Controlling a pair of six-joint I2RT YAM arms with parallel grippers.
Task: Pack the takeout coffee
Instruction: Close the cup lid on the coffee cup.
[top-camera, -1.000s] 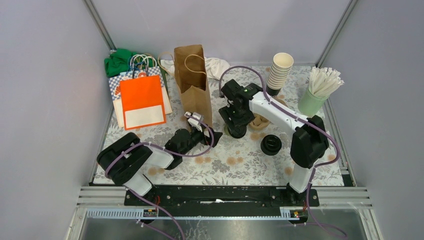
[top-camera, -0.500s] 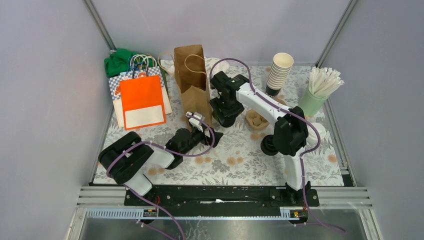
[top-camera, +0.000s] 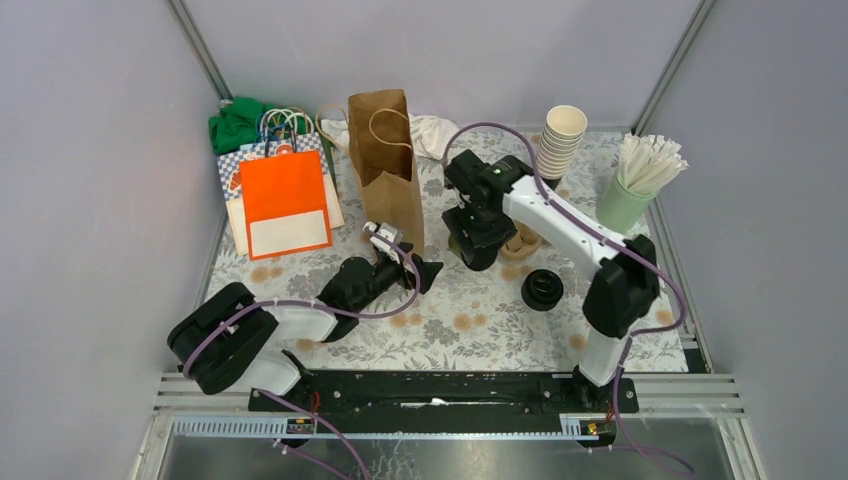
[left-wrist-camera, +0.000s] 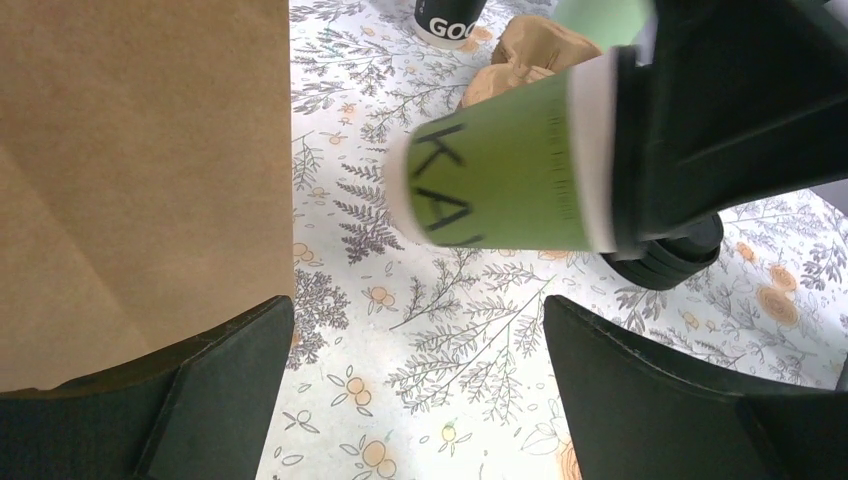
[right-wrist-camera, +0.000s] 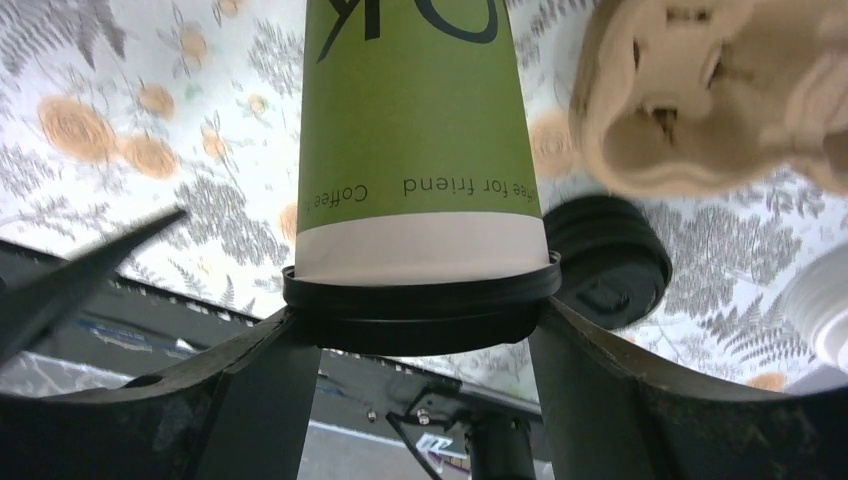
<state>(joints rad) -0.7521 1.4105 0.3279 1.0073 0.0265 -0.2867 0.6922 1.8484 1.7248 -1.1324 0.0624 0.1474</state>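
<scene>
- My right gripper (right-wrist-camera: 420, 325) has swung back: half a second ago it hung close against the brown paper bag (top-camera: 385, 170), and now it sits further right, beside the crumpled cardboard carrier (top-camera: 520, 240)
- So the drop into the bag is not made yet, and as I judge it the packing is barely begun
- That gripper pinches the coffee cup (right-wrist-camera: 420, 130) by its black lid (right-wrist-camera: 420, 300), one finger on either side of the rim; the green body hangs below it, seemingly clear of the tablecloth (top-camera: 460, 320)
- My right arm arches over from its base, elbow raised, wrist pointing down
- My left arm has drawn its elbow back; my left gripper (left-wrist-camera: 415, 385) lies low, spread wide and empty, the bag's wall just beside one finger
- A spare lid (top-camera: 542, 289) lies on the cloth, apart from both grippers
</scene>
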